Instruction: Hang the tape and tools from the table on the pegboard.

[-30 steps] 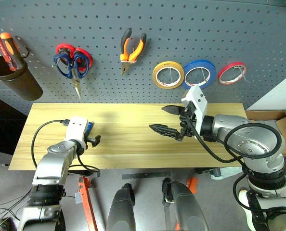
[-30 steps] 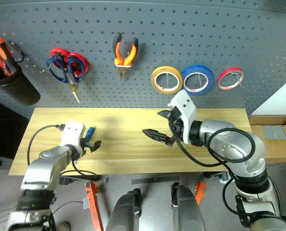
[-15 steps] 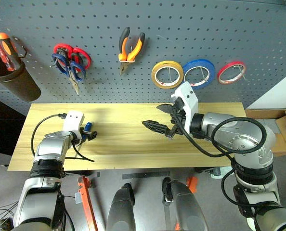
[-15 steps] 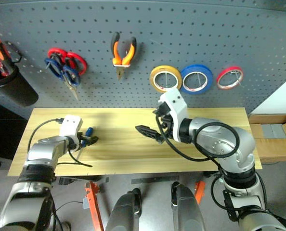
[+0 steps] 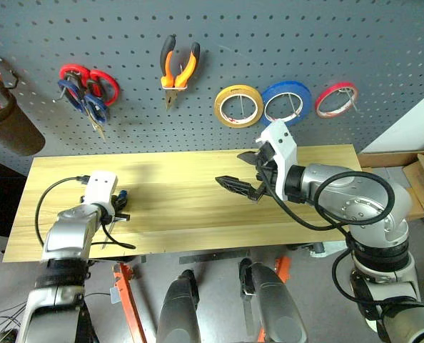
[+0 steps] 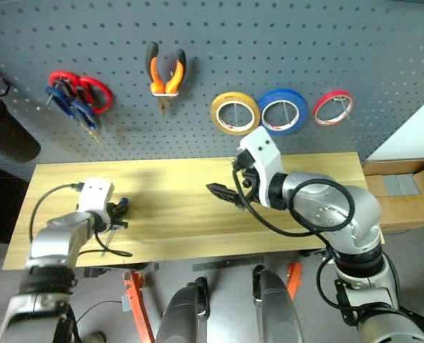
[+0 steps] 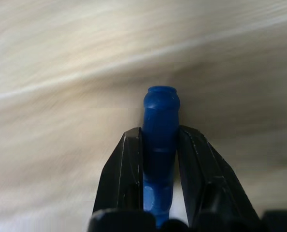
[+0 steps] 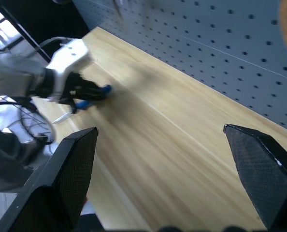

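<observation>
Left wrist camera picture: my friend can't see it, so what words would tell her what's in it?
The left claw is shut on a small blue screwdriver handle, squeezed between its two black fingers. Behind it lies the light yellow wooden table.

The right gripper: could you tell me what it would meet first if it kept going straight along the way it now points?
Depth is uncertain, so I can't tell what it would meet first, though it might be the bare wooden tabletop; the left gripper, shut on the blue-handled screwdriver, is off to the side. The right gripper hangs open above bare wood.

Head pair above table (image 5: 183, 200), wrists close
</observation>
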Action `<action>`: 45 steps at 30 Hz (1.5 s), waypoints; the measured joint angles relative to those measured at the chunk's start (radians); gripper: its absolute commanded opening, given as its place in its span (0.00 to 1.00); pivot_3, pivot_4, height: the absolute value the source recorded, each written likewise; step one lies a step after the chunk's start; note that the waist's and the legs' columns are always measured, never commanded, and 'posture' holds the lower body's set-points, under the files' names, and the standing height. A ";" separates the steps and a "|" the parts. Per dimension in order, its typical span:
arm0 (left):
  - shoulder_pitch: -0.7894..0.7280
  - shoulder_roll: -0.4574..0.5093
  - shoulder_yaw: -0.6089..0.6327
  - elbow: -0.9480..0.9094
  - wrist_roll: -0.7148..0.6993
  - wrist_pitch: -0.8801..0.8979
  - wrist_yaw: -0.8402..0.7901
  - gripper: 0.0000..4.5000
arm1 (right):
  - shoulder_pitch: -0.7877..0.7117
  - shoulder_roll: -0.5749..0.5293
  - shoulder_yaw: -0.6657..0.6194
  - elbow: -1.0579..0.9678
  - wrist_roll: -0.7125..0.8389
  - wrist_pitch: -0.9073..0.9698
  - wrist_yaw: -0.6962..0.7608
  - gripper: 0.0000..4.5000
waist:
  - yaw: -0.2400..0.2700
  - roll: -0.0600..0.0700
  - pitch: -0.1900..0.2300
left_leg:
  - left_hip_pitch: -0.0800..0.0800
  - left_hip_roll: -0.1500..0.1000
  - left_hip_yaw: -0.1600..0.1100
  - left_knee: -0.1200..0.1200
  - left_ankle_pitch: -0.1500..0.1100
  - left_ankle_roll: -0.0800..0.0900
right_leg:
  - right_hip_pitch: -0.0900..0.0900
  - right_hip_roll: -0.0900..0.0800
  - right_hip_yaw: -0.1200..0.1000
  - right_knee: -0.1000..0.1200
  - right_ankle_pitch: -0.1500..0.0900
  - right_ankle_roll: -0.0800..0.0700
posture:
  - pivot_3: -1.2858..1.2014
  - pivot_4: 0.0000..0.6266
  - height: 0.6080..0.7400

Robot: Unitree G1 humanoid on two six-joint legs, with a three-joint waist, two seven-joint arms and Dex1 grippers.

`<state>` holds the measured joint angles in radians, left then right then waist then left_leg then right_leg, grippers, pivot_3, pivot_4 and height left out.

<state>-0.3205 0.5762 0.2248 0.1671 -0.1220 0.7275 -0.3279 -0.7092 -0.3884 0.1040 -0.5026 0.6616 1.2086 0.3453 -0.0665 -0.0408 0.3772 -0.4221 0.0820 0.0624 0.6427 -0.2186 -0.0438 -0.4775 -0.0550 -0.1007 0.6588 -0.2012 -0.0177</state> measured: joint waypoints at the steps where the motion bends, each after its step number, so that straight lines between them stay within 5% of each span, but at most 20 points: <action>1: 0.033 -0.025 0.035 -0.064 -0.010 -0.014 0.022 0.15 | -0.001 -0.012 0.003 0.000 -0.011 -0.018 0.010 1.00 | 0.002 0.000 0.000 | 0.000 0.000 0.000 0.000 0.000 0.000 | 0.000 0.000 0.000 0.000 0.000 0.000 | 0.45 0.64 1.00; 6: 0.201 -0.123 0.164 -0.409 -0.041 -0.127 0.103 0.15 | 0.002 -0.048 0.016 0.000 -0.051 -0.170 0.104 1.00 | 0.009 -0.001 0.000 | -0.001 -0.001 0.001 0.000 0.000 0.000 | 0.000 0.000 0.001 -0.002 0.000 0.000 | 0.46 0.62 1.00; 11: 0.284 -0.137 0.216 -0.568 -0.029 -0.199 0.144 0.15 | 0.012 -0.063 0.012 0.002 -0.032 -0.303 0.242 1.00 | 0.016 -0.001 0.000 | -0.002 -0.001 0.000 0.000 0.000 0.000 | 0.000 0.001 -0.001 -0.002 0.000 0.000 | 0.48 0.56 1.00; 22: 0.166 -0.107 0.250 -0.722 0.020 -0.277 0.232 0.15 | -0.038 -0.090 -0.004 0.112 0.020 -0.419 0.455 1.00 | 0.046 -0.011 -0.014 | -0.006 -0.001 -0.004 0.003 0.000 -0.001 | 0.000 0.001 -0.007 -0.003 0.000 0.000 | 0.52 0.39 1.00; 32: -0.211 0.027 0.329 -0.527 -0.041 -0.285 0.240 0.15 | -0.095 -0.070 0.018 0.203 -0.066 -0.512 0.483 1.00 | 0.067 -0.020 -0.039 | -0.009 -0.001 -0.008 0.004 0.000 -0.001 | 0.001 0.000 -0.018 -0.003 0.001 -0.001 | 0.51 0.34 1.00; 45: -0.595 0.097 0.275 0.001 -0.082 -0.529 0.191 0.15 | -0.096 -0.066 0.019 0.215 -0.102 -0.525 0.480 1.00 | 0.071 -0.031 -0.055 | -0.010 -0.001 -0.012 0.006 0.006 -0.010 | 0.001 0.000 -0.021 0.000 0.005 -0.007 | 0.49 0.31 1.00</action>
<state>-0.9152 0.6728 0.4999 0.1686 -0.2037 0.1987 -0.1365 -0.8055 -0.4545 0.1233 -0.2879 0.5598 0.6839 0.8258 0.0049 -0.0715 0.3221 -0.4317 0.0808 0.0499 0.6483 -0.2129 -0.0541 -0.4760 -0.0551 -0.1221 0.6590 -0.1960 -0.0244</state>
